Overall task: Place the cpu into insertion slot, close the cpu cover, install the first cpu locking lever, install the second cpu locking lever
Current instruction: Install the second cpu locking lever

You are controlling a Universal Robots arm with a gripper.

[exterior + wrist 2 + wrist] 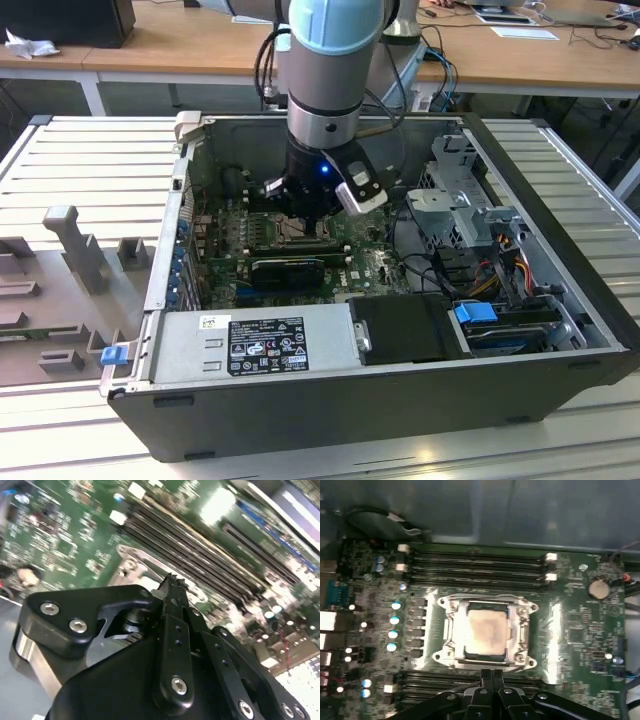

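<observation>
One robot arm is reaching down into an open computer case [560, 290] that is lying on its side on a table. Lying that way, it is letting the green motherboard [580, 630] face up, so the arm can come straight down on it.

The gripper [491, 672] is hanging just above the board, near one edge of the insertion slot [487, 632]. Its two black fingers [172, 592] are pressed together into one thin tip, and they are holding nothing. They are probably squeezed shut like this so the tip can push on small parts.

In the first wrist view, the cpu [487, 632] is already sitting flat in the insertion slot, with its pale metal top showing. The cpu cover [451, 630] is lying down around it like a shiny picture frame, so the chip is peeking through the big square hole. I cannot tell if the locking levers are hooked down.

The cpu is lying just past the gripper's tip, close by but not touching it. The long black memory slots [475, 562] are running along the far side of the slot, and more are running beside the gripper.
</observation>
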